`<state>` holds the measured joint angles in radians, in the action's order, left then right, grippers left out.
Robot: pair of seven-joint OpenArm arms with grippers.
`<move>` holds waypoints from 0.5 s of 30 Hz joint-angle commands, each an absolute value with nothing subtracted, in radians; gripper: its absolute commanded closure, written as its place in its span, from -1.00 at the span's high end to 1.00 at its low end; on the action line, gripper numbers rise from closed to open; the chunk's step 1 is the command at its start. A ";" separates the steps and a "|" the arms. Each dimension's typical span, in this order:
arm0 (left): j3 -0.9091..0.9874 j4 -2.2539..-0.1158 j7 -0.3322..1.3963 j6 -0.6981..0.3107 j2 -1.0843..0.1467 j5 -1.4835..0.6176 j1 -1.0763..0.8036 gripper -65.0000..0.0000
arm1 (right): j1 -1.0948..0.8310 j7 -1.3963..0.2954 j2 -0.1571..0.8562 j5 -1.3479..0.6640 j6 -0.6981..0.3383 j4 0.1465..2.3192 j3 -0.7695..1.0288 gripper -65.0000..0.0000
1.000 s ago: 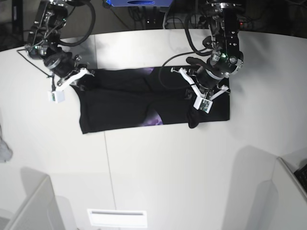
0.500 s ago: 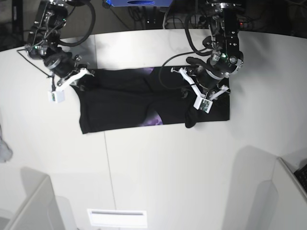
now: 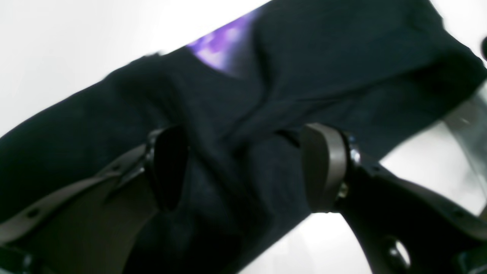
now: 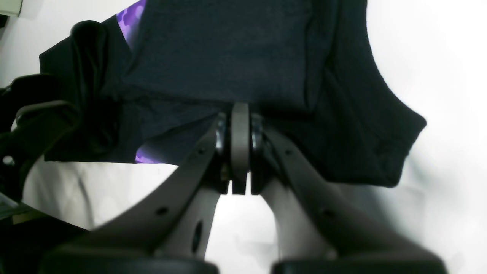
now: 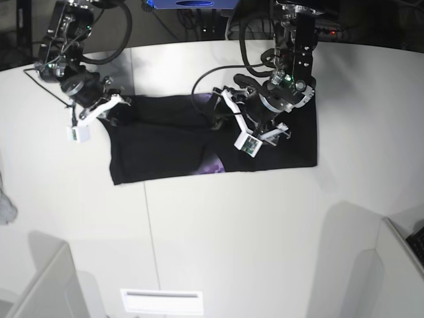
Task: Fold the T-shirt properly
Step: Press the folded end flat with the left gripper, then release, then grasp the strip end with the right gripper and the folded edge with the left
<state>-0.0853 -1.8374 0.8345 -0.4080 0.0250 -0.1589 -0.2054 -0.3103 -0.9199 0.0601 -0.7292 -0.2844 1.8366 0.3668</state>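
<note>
The black T-shirt (image 5: 165, 142) lies spread across the white table, with bits of purple print showing at its front edge and by the collar. My left gripper (image 5: 225, 131) hovers over the shirt's middle. In the left wrist view it (image 3: 245, 167) is open, with black cloth (image 3: 342, 68) between and beyond its fingers. My right gripper (image 5: 114, 111) is at the shirt's far left corner. In the right wrist view it (image 4: 239, 114) is shut on the edge of the T-shirt (image 4: 228, 49).
A small grey-white cloth scrap (image 5: 5, 207) lies at the table's left edge. A white slotted plate (image 5: 162, 301) sits at the front. Grey partitions (image 5: 46, 285) stand at the front corners. Cables and dark equipment (image 5: 192, 16) lie behind the table.
My left arm has swung left from the shirt's right part to over its middle, and the dark bulge at the shirt's front right edge is gone. My right arm has not moved.
</note>
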 commanded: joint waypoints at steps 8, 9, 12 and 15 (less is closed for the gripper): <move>0.002 -1.942 0.817 -0.410 0.021 -0.171 -0.220 0.23 | -0.300 -0.903 0.068 -0.745 -0.291 1.853 0.372 -1.00; 0.059 -1.954 0.817 -0.410 0.021 -0.171 -0.240 0.07 | -0.297 -0.903 0.068 -0.745 -0.289 1.853 0.374 -1.00; 0.255 -1.962 0.817 -0.414 0.019 -0.171 -0.262 -0.72 | -0.268 -0.903 0.070 -0.740 -0.289 1.853 0.374 -1.00; 0.437 -1.940 0.814 -0.414 -0.008 -0.171 -0.274 -1.00 | -0.242 -0.914 0.096 -0.743 -0.286 1.851 0.374 -1.00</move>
